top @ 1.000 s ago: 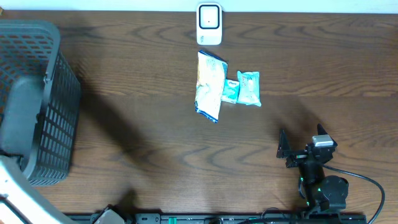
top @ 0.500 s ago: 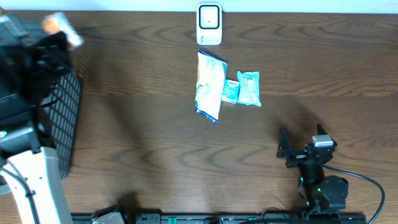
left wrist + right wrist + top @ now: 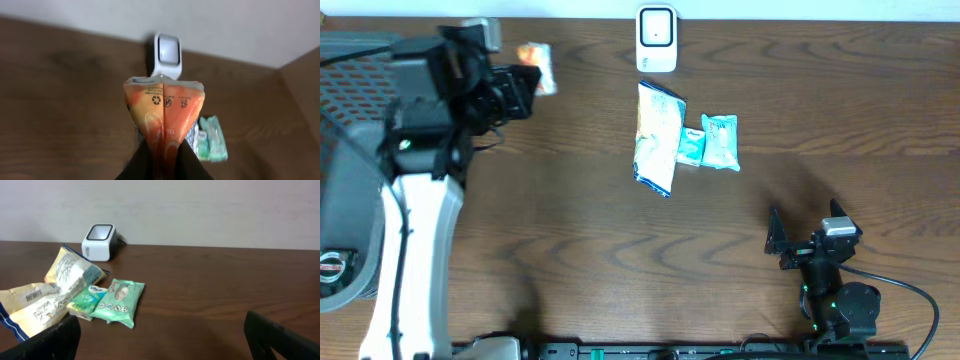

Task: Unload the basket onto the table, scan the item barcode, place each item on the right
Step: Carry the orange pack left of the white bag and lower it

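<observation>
My left gripper [image 3: 520, 85] is shut on an orange snack packet [image 3: 535, 68], held in the air above the table's far left. In the left wrist view the packet [image 3: 164, 110] stands upright between the black fingers [image 3: 142, 162], its back seam and recycling marks facing the camera; no barcode shows on that side. The white scanner [image 3: 656, 38] stands at the far middle edge, to the right of the packet [image 3: 167, 55]. My right gripper [image 3: 805, 228] rests open and empty at the near right, [image 3: 162, 340].
A yellow-and-blue bag [image 3: 658, 137], a small teal tissue pack [image 3: 691, 146] and a green wipes pack [image 3: 721, 141] lie side by side in front of the scanner. A dark mesh basket [image 3: 350, 52] stands at the far left edge.
The left arm has moved away from the basket and swung right with the orange packet, toward the scanner. The right arm has not moved.
</observation>
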